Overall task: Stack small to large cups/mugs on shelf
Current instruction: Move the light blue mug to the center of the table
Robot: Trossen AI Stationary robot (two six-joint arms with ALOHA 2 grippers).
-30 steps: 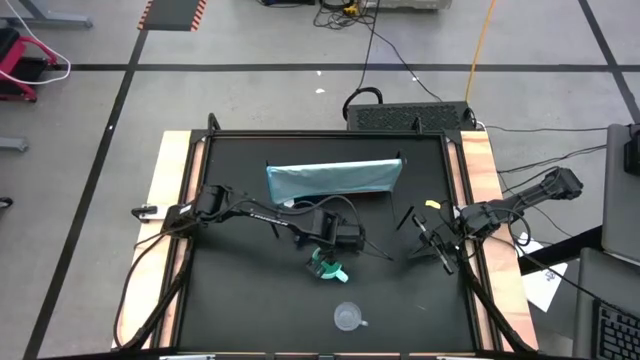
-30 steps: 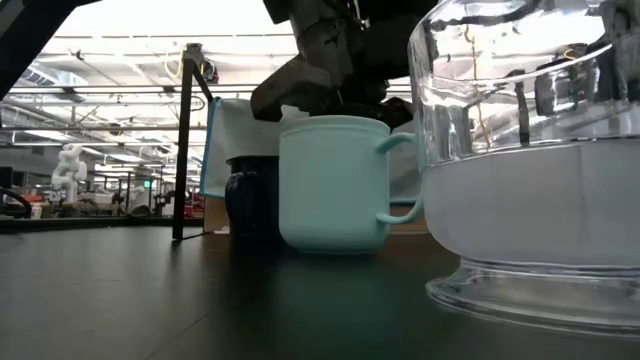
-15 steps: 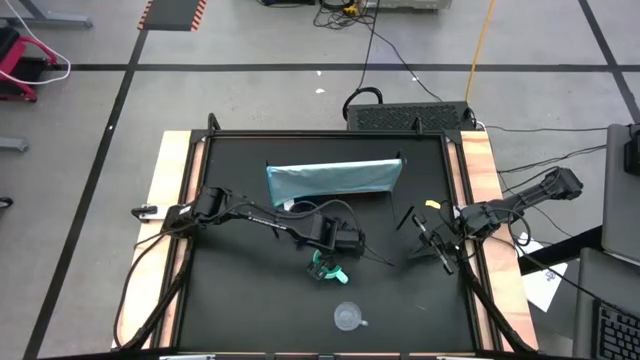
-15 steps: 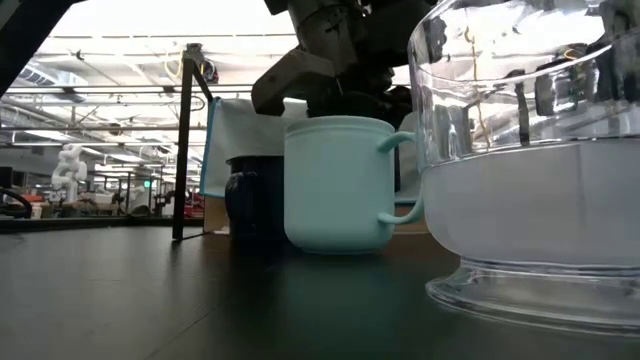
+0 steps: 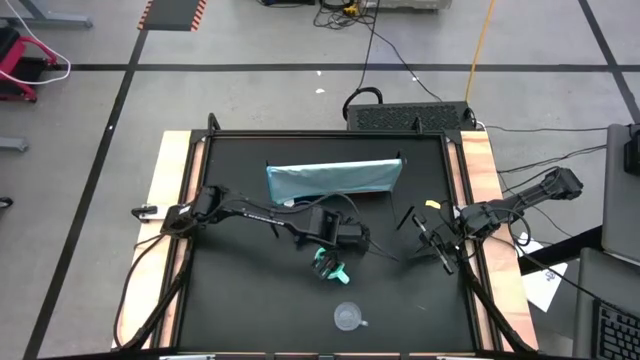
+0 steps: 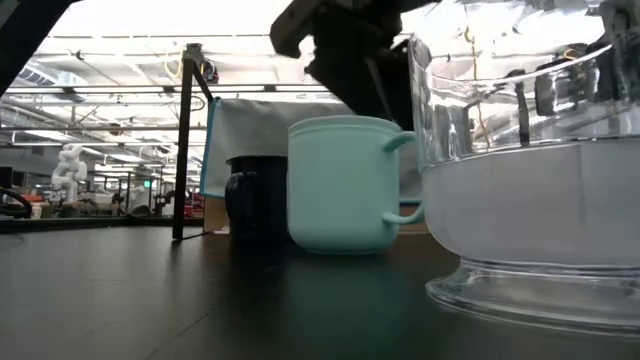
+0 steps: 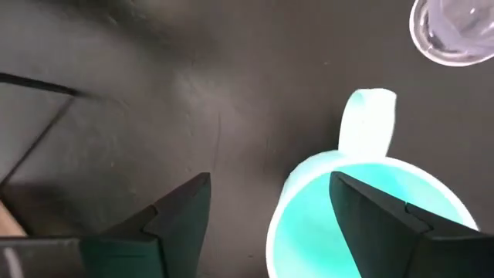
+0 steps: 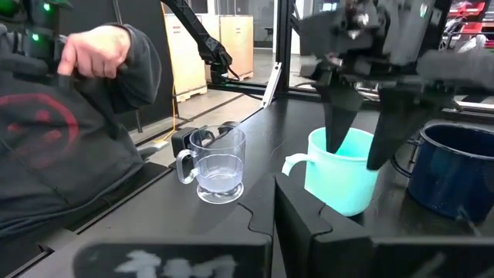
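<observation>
The turquoise mug stands upright on its base mid-table, handle toward the clear mug, which stands near the front edge. My left gripper hangs open just above the turquoise mug. One finger is over its hollow and one outside its rim, and both are clear of the wall. The navy mug stands behind it, hidden under my left arm in the high view. The shelf lies beyond. My right gripper rests shut at the table's right.
Black posts and a frame edge the table. A loose cable runs between the two arms. A person in a dark hooded top stands beyond the front edge. Bare table shows at the front left.
My left gripper has opened, let go of the turquoise mug and risen a little above its rim. The mug has shifted slightly toward the table's right and stands upright on the table.
</observation>
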